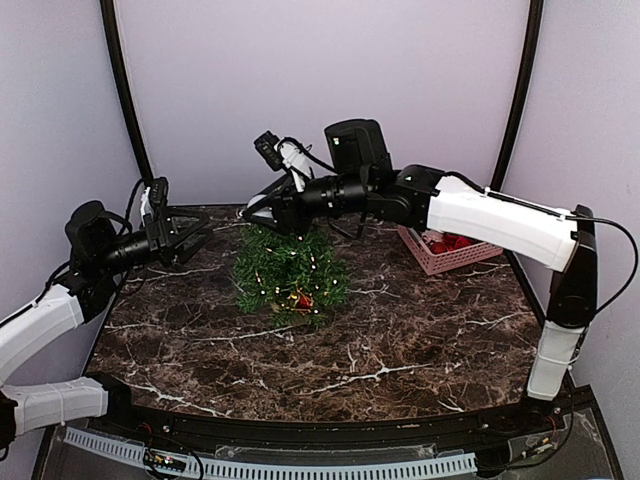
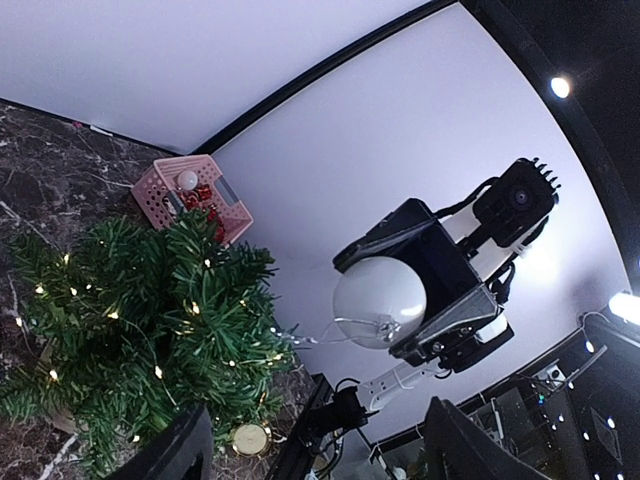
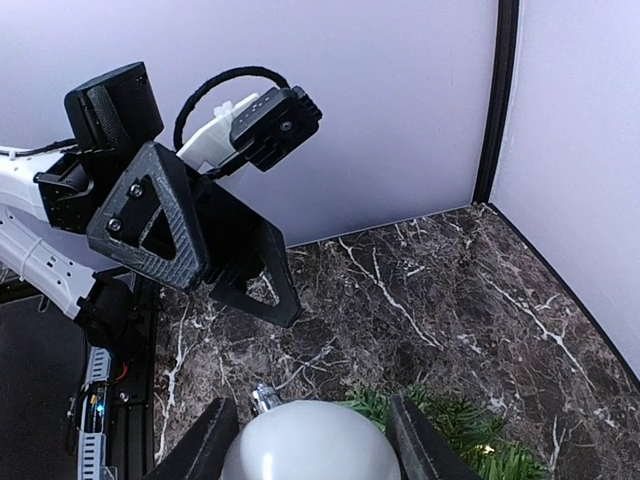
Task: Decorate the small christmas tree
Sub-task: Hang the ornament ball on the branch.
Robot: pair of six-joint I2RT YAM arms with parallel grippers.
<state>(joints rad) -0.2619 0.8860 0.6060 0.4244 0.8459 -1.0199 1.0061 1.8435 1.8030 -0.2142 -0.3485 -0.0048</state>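
From the top external view, the small christmas tree (image 1: 288, 270) stands near the middle of the dark marbled surface (image 1: 400, 350), with a pink basket (image 1: 450, 255) well apart on its right. The right gripper (image 1: 262, 213) hangs just above the treetop. The left gripper (image 1: 198, 235) waits to the tree's left, fingers spread and empty. Something red (image 1: 302, 298) already sits low among the branches.

The left wrist view shows the tree as bushy needle branches strung with tiny lights. It looks light and soft: the tips should bend away under a push, and the light wire could snag a finger. The whole tree might slide or tip if pressed sideways. The firmer inner part of a branch looks the best place to hold or steady it. Above it, the right gripper's fingers (image 2: 455, 290) pinch a white bauble (image 2: 378, 302), with a thin wire hook (image 2: 330, 335) trailing toward the branches. The bauble is smooth and round, so probably slippery and perhaps brittle. The basket (image 2: 165, 195) behind holds red ornaments (image 2: 203, 192).

In the right wrist view, the bauble (image 3: 310, 445) sits clamped between the fingers (image 3: 205, 445), with green tips (image 3: 460, 425) just below. The left gripper (image 3: 235, 265) faces it with its fingers apart.

No brand, label or writing is readable in any view.
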